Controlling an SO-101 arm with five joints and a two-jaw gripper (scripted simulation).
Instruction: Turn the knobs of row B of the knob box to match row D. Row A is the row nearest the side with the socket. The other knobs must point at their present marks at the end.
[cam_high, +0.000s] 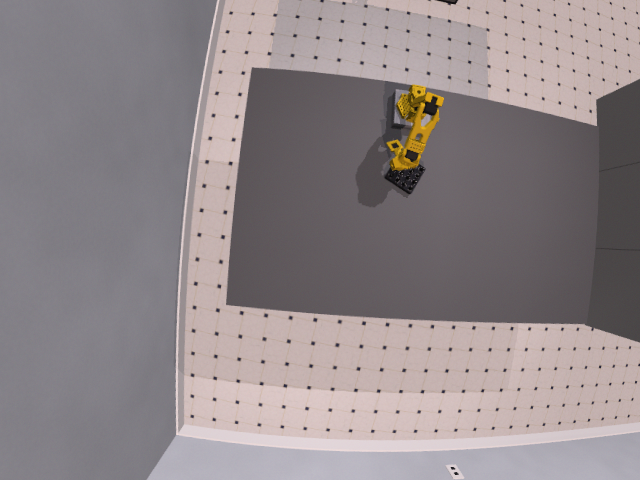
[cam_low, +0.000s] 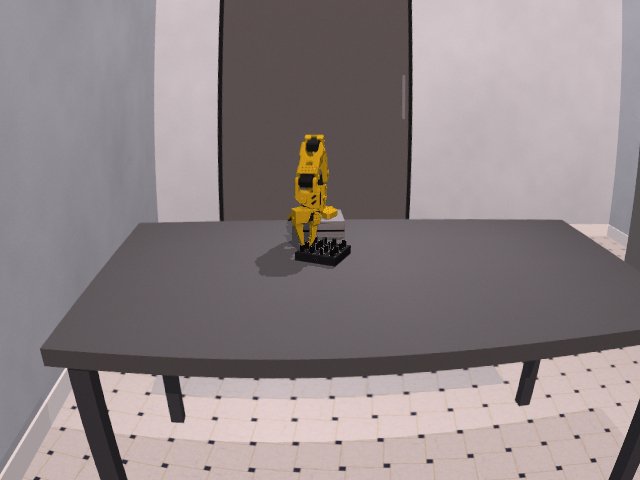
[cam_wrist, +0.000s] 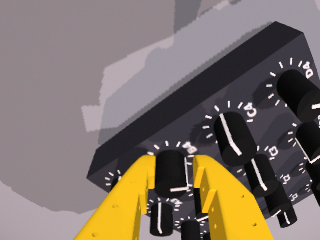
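Note:
The black knob box (cam_high: 398, 184) (cam_low: 315, 258) (cam_wrist: 200, 88) lies turned at an angle on the table, in front of the arm base. My gripper (cam_low: 307, 244) (cam_wrist: 174, 165) points down at the box, its narrowly open fingers on either side of knob B4 (cam_wrist: 168, 172). A thin gap shows between the knob and the right finger in the wrist view. B4's white mark points right there. Knob C4 (cam_wrist: 234, 137) has its mark running up-left to down-right. Knob D4 (cam_wrist: 299, 95) is partly cut off at the right edge. The fingers hide parts of rows A and B.
Knob C3 (cam_wrist: 260, 173) stands just right of the right finger, with further knobs behind it. Another knob (cam_wrist: 161, 220) stands low between the fingers in the wrist view. The grey arm base (cam_high: 397, 116) (cam_low: 333, 225) stands behind the box on the dark table (cam_high: 320, 232) (cam_low: 330, 310).

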